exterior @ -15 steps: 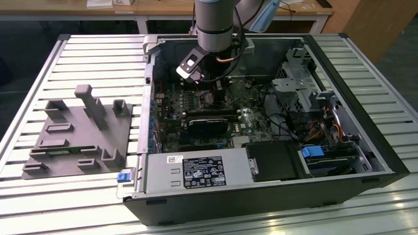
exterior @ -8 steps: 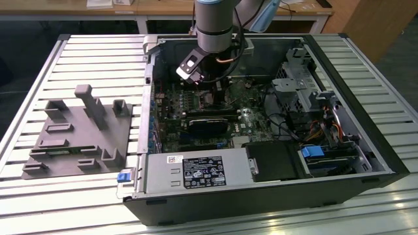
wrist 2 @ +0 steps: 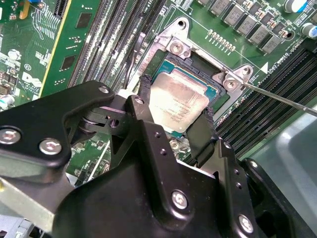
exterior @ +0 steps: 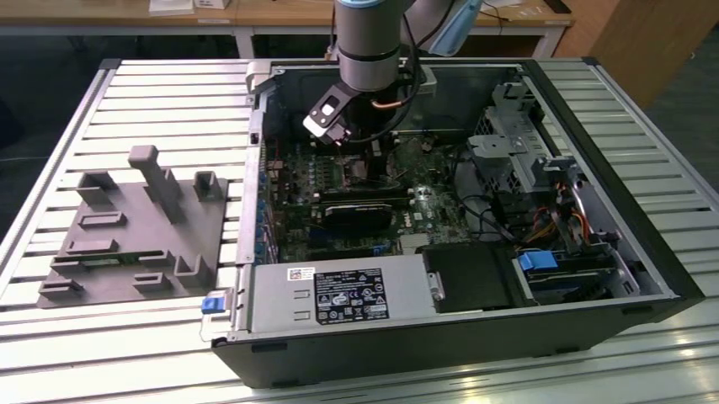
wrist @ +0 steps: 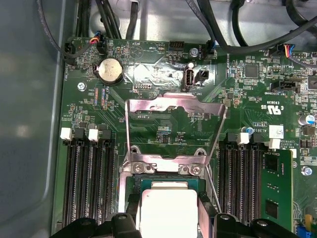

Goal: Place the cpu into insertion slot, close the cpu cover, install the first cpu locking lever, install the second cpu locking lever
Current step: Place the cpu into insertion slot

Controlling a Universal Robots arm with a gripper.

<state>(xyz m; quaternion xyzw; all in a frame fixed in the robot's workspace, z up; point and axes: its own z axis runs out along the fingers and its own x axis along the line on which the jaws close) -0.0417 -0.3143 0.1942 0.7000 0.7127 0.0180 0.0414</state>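
Observation:
In both wrist views the cpu (wrist 2: 179,99) (wrist: 167,208), a pale silvery square chip, sits level in or just over the insertion slot (wrist 2: 174,45) (wrist: 130,171). My gripper (wrist 2: 176,106) (wrist: 168,220) straddles it, black fingers (wrist 2: 144,93) pressed against two opposite edges. The cpu cover (wrist: 173,105), a thin silvery frame with a square window, stands swung open beyond the socket. A thin wire locking lever (wrist 2: 282,99) (wrist: 212,188) sticks out free beside the socket. In the exterior view the gripper (exterior: 357,164) reaches down into the open computer case over the motherboard.
Memory slots (wrist: 89,183) flank the socket on both sides. A black card (exterior: 359,210) lies just in front of the socket, a power supply (exterior: 337,295) at the case's near edge, and drive cages with cables (exterior: 528,160) on the exterior view's right. A grey fixture (exterior: 135,227) lies on the table outside.

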